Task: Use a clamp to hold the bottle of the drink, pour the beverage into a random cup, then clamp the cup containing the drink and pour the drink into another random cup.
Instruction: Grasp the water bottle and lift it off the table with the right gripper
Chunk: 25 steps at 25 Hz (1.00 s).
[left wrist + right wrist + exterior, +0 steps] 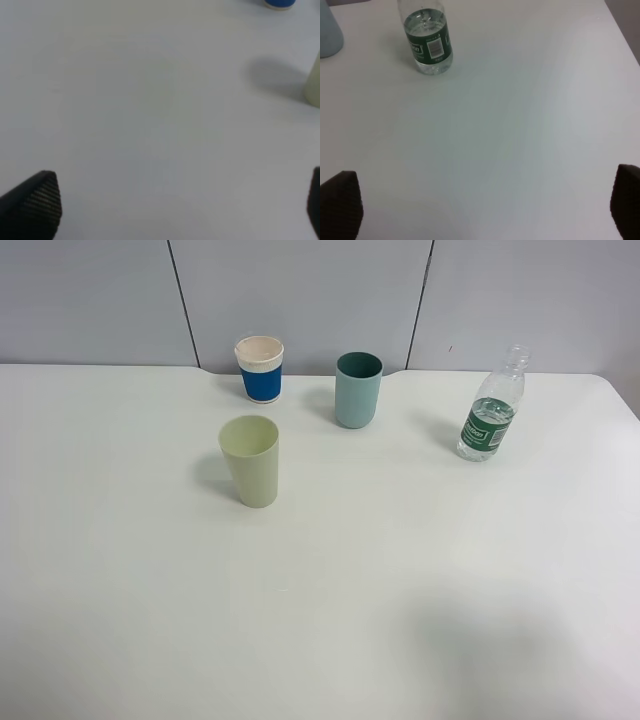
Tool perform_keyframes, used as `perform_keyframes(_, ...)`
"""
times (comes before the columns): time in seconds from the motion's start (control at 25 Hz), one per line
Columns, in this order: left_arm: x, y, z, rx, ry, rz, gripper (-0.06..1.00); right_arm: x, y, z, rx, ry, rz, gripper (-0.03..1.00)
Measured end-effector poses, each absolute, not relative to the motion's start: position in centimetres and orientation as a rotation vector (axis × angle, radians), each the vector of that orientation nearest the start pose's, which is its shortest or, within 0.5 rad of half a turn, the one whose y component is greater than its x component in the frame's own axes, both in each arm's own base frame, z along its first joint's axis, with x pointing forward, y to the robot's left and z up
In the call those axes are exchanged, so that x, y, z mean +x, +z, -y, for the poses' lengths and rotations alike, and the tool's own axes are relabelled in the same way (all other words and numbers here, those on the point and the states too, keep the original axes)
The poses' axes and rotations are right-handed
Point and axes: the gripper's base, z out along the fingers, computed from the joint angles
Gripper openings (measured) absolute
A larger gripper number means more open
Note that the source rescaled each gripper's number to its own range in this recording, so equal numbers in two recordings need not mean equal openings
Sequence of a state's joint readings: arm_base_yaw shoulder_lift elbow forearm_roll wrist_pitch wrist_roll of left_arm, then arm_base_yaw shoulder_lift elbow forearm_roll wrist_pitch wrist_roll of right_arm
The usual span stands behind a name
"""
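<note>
Pale yellow-green near left cup (250, 460); teal middle cup (358, 390); white far left cup (260, 370) with blue band; clear bottle (490, 412), green label, far right; plain white table (320, 620).

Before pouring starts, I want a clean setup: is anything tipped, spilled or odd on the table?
Nothing stands out. The bottle, yellow-green cup, teal cup and blue-banded cup all stand upright and apart; the table looks dry.
</note>
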<state>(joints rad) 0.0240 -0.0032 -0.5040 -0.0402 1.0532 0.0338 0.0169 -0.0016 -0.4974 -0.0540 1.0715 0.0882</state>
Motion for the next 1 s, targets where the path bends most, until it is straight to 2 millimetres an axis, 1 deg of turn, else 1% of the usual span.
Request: perform_keyframes(1.0, -0.55, 27.9, 0.33, 0.012, -0.012, -2.029, 1.0, -0.53, 27.58, 0.44, 0.076, 0.0, -2.053, 0.99)
